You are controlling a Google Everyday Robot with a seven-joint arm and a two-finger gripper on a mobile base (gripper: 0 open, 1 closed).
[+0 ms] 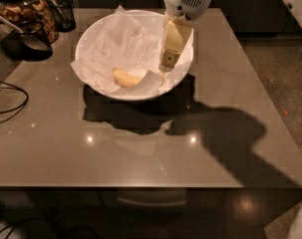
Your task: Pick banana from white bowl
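Note:
The white bowl (90,39) stands on the far half of the table, lined with crumpled white paper. The yellow banana (125,78) lies in its near part, partly tucked under a fold of the paper. My gripper (168,63) hangs down from the white wrist over the bowl's right side, its tip above the paper just right of the banana and apart from it.
A dark glass jar of snacks (28,11) and black cups (28,36) stand at the far left corner. A black cable (8,103) lies on the left edge of the grey table (150,148). My arm's shadow falls across the right half.

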